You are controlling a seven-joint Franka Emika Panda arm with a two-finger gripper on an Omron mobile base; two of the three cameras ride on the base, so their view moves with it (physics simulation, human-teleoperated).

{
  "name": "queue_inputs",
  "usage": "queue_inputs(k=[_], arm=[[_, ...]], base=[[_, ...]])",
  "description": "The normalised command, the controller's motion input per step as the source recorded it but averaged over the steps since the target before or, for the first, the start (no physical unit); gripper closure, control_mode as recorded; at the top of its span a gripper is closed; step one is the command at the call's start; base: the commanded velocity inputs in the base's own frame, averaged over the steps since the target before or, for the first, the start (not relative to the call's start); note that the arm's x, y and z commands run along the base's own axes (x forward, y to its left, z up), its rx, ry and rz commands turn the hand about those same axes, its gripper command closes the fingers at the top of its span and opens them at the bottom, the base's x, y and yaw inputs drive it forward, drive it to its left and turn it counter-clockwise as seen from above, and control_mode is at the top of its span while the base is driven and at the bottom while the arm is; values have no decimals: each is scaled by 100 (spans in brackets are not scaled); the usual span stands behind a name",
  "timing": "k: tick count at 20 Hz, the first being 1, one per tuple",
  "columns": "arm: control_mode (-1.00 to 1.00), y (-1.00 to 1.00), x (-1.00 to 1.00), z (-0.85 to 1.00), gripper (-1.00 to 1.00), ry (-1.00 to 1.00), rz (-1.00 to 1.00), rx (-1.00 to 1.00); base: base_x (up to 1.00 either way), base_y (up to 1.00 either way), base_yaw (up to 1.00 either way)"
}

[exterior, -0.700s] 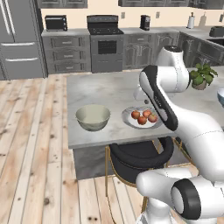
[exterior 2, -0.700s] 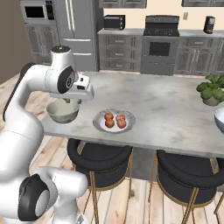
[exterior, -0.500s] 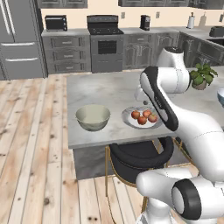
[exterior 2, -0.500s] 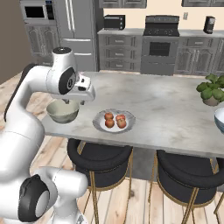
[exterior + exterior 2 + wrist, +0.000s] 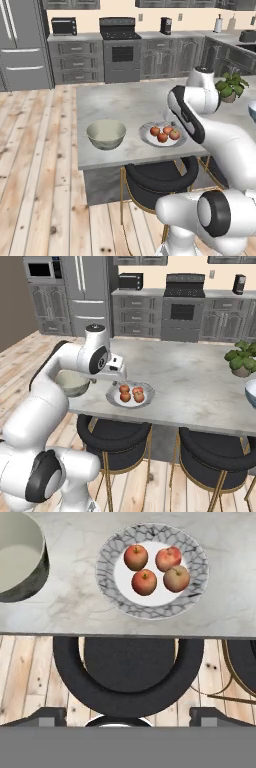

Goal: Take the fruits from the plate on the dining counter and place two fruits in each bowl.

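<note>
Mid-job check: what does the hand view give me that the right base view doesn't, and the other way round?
Hand view: a straight-down look at all four fruits on the plate, and the black stool seat below the counter edge.
Right base view: the second bowl at the far right edge, and the potted plant near it.
Both: the plate with the fruits, the beige bowl beside it, and the dining counter.

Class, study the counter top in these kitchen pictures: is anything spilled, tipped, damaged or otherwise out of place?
Nothing stands out. Four small red-orange fruits sit together inside the shallow white plate with a patterned grey rim, and the beige-grey deep bowl stands upright beside it on the light-grey marbled counter, apart from the plate.
</note>
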Motion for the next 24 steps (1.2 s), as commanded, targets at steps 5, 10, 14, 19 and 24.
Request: queue_inputs(k=[5,10,14,19,24], arm=[[-100,-13,83,-40,-100,6,-10,0],[-100,-16,81,-55,-100,6,-12,1],[-100,0,86,-68,-100,5,-6,0],[-100,-3,69,-63,-100,10,-1,1],[-100,-2,43,-50,-100,14,0,1]], base=[[0,0,0],[0,0,0],[0,0,0],[0,0,0],[0,0,0]])
